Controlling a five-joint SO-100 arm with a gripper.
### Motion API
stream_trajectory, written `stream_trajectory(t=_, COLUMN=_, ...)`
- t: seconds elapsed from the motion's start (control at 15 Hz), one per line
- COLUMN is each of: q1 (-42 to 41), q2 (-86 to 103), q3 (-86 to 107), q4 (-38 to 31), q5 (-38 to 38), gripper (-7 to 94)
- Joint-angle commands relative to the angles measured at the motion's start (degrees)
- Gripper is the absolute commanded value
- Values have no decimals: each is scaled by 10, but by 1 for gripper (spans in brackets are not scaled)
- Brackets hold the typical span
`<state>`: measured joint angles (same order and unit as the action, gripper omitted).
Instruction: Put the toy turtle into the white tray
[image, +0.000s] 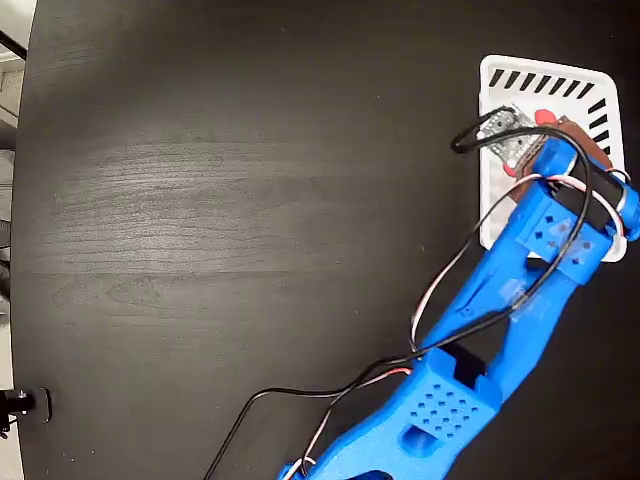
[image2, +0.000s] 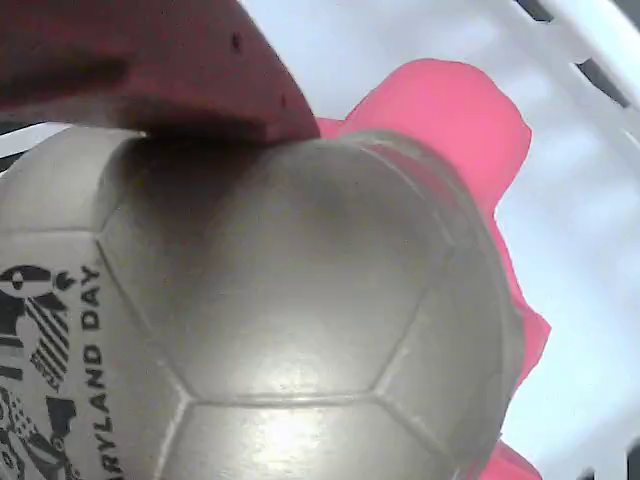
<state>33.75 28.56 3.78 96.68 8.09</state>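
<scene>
Toy turtle over white tray (black table).

Toy turtle mostly hidden beneath arm

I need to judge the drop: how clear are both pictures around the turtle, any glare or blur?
Fixed view: sharp, evenly lit, mild sheen on the table; the blue arm hides most of the turtle over the tray. Wrist view: shell fills the frame, soft at that range, a glare patch low down, a finger shading its top.
</scene>
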Motion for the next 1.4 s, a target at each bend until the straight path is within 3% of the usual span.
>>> stream_trajectory(t=0.0, q1=11, q2=30, q3=-35, q4=-1, q5=4, gripper=-1)
stream_trajectory(t=0.07, q1=12, q2=27, q3=-34, q4=-3, q5=5, gripper=1)
stream_trajectory(t=0.13, q1=12, q2=25, q3=-33, q4=-4, q5=5, gripper=10)
stream_trajectory(t=0.33, q1=14, q2=24, q3=-17, q4=-8, q5=-2, gripper=50)
stream_trajectory(t=0.47, q1=14, q2=26, q3=-5, q4=-10, q5=2, gripper=61)
stream_trajectory(t=0.93, q1=12, q2=69, q3=51, q4=-24, q5=4, gripper=57)
stream_trajectory(t=1.13, q1=12, q2=215, q3=225, q4=-108, q5=25, gripper=9)
stream_trajectory(t=1.2, q1=11, q2=270, q3=294, q4=-145, q5=39, gripper=0)
stream_trajectory(t=1.33, q1=-4, q2=378, q3=416, q4=-204, q5=53, gripper=0)
